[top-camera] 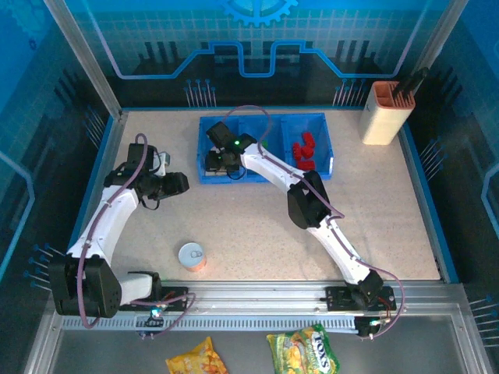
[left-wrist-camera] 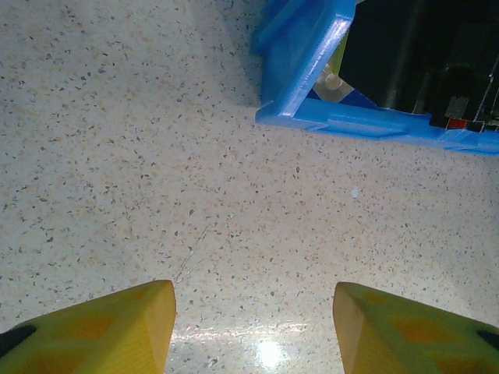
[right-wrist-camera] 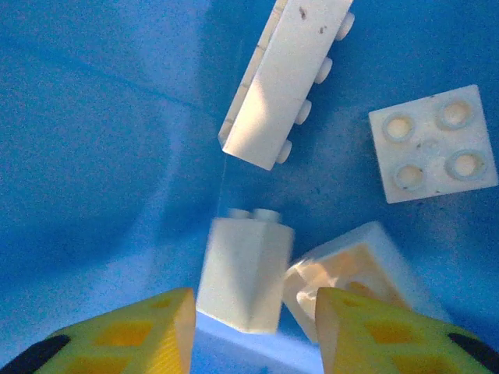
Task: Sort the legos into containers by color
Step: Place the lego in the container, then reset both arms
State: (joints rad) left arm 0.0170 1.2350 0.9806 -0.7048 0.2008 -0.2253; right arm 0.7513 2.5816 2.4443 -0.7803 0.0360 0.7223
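The legos (right-wrist-camera: pixel 284 82) under the right wrist camera are cream-white and lie on the floor of the left compartment of the blue bin (top-camera: pixel 304 117), which sits against the far edge of the table, about midway along it. The right gripper (right-wrist-camera: pixel 253 300) hangs over them with its yellow fingers (right-wrist-camera: pixel 140 331) parted. One upright brick (right-wrist-camera: pixel 245 273), blurred, sits in the gap at their tips, close against the left finger and clear of the right one, so nothing is clamped. An overturned brick (right-wrist-camera: pixel 351 273) lies just beyond the right fingertip. A long brick and a square studded brick (right-wrist-camera: pixel 433 144) rest further off, well apart from the fingers. Red legos (top-camera: pixel 304 149) fill the right compartment.

The left gripper (left-wrist-camera: pixel 253 312) stands over bare table (left-wrist-camera: pixel 156 156) toward the left edge, just outside the bin's near left corner, jaws spread with nothing between them.
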